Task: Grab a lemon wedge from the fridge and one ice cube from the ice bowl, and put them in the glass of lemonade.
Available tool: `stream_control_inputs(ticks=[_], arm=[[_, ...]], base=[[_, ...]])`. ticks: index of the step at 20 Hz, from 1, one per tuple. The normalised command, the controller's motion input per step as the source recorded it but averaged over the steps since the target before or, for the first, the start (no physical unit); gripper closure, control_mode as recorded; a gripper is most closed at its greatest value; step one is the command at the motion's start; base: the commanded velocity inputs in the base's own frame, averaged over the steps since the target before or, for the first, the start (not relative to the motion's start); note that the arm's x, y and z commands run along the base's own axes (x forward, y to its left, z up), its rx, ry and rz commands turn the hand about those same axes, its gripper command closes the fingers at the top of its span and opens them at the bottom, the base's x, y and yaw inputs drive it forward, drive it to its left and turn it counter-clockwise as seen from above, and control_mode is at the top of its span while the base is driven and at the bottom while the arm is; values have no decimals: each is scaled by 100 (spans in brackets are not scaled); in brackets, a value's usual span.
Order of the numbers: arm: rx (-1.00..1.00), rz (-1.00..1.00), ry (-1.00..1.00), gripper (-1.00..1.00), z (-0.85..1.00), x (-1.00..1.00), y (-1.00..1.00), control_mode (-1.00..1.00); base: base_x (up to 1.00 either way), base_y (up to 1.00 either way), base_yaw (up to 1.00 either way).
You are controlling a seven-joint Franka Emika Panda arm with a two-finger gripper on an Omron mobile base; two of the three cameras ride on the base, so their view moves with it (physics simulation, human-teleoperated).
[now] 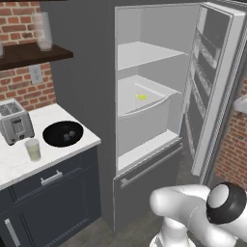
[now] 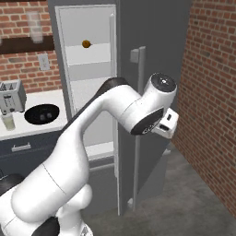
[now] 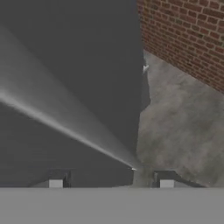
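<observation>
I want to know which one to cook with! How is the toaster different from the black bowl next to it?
The toaster is a boxy silver thing standing tall with slots on top; the bowl is round, black, flat and low. The bowl is wider than the toaster. The bowl holds a few small cubes; I cannot tell what is in the toaster's slots. Both sit on the white counter.

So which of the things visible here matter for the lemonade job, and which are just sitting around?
Job:
- small yellow-green lemon wedge in the fridge drawer
- tall matte grey fridge, door open
- wide black ice bowl
- small clear glass of pale lemonade

Lying about:
- silver toaster
- orange-brown ball on a fridge shelf
- frosted glass on the wall shelf
</observation>
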Motion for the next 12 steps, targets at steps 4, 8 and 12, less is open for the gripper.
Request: stream_control_inputs(ticks=[4, 8, 12], arm=[[0, 0, -23, -100, 34, -100, 3, -100], [-4, -1, -24, -100, 36, -88, 55, -100], [-14, -6, -20, -100, 31, -45, 98, -100]], base=[[0, 0, 0], [0, 0, 0], [0, 0, 0]])
